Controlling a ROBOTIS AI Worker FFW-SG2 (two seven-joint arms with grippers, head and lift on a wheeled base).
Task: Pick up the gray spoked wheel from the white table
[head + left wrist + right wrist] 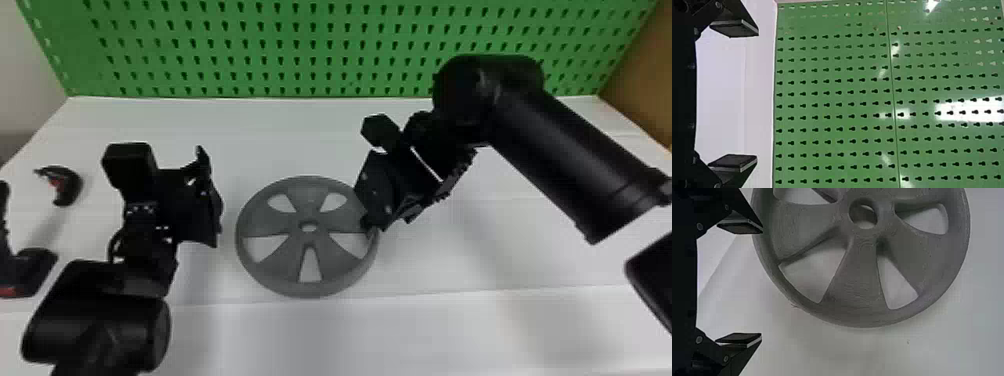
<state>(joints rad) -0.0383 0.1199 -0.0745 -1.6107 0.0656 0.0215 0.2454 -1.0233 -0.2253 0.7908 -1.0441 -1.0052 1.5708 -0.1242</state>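
Head view: the white desk (450,330) runs back to a green board (340,52). The gray wheel (272,222) lies flat on the desk between the claws; round, it offers no long axis, so the rim probably decides the grip. The right claw (761,284), spread wide, is nearer, at the wheel's right edge, with most of the wheel to its left. The left claw (758,96), also wide, stands left of the wheel, apart.
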